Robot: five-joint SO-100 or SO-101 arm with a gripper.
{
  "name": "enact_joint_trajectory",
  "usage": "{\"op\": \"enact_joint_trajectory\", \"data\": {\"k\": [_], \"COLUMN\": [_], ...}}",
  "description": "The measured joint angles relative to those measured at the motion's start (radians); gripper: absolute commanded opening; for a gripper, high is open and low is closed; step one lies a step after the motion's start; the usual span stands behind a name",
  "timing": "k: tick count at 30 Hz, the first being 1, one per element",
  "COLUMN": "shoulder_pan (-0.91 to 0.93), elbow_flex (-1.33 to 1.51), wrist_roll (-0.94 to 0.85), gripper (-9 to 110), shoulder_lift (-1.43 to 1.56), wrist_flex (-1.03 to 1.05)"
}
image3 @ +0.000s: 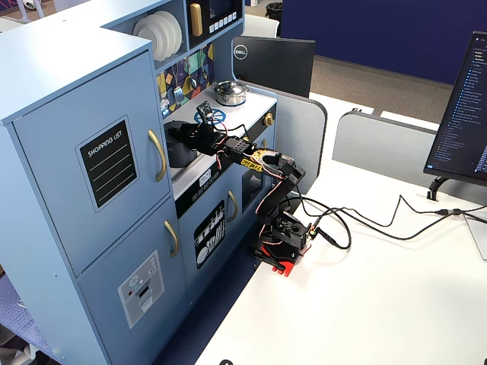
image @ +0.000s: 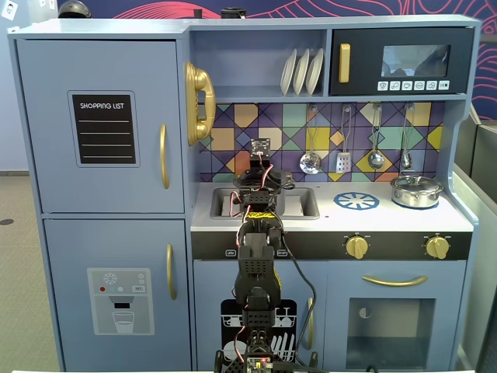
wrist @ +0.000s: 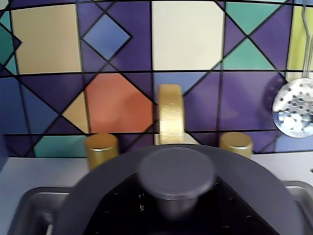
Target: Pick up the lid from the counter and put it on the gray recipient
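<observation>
In the wrist view the dark-gray lid [wrist: 254, 183] fills the bottom of the frame, its round knob [wrist: 176, 171] facing the camera. My gripper [wrist: 176, 210] has a black jaw on each side of the knob's stem and is shut on it, holding the lid over the sink [wrist: 29, 210]. In a fixed view the gripper [image3: 188, 135] sits right above the gray recipient [image3: 179, 156], a dark cylinder at the sink. I cannot tell whether lid and pot touch. In the front fixed view the arm's wrist [image: 260, 183] hides both.
A gold faucet [wrist: 171, 115] and two gold taps [wrist: 101, 149] stand just behind the lid, in front of the tiled back wall. A slotted spoon [wrist: 293, 105] hangs at the right. The shiny silver pot [image: 417, 190] and the burner print [image: 356, 201] lie to the right on the counter.
</observation>
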Motion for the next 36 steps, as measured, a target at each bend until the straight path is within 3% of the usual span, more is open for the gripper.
{"op": "enact_joint_trajectory", "data": {"k": [4,11,16,23,25,29,36], "shoulder_pan": [0.000,0.000,-0.002,-0.011,-0.011,0.000,0.000], "elbow_flex": [0.012,0.040,0.057,0.278,0.379,0.592,0.988], "wrist_roll": [0.035,0.044,0.037,-0.023,-0.031,-0.034,0.046], "gripper": [22,24,23,1,0,0,0], "shoulder_lift": [0.002,0.130,0.371,0.904,1.006,1.065,1.066], "wrist_flex": [-0.005,0.147,0.459,1.054,1.131,1.124,0.884]}}
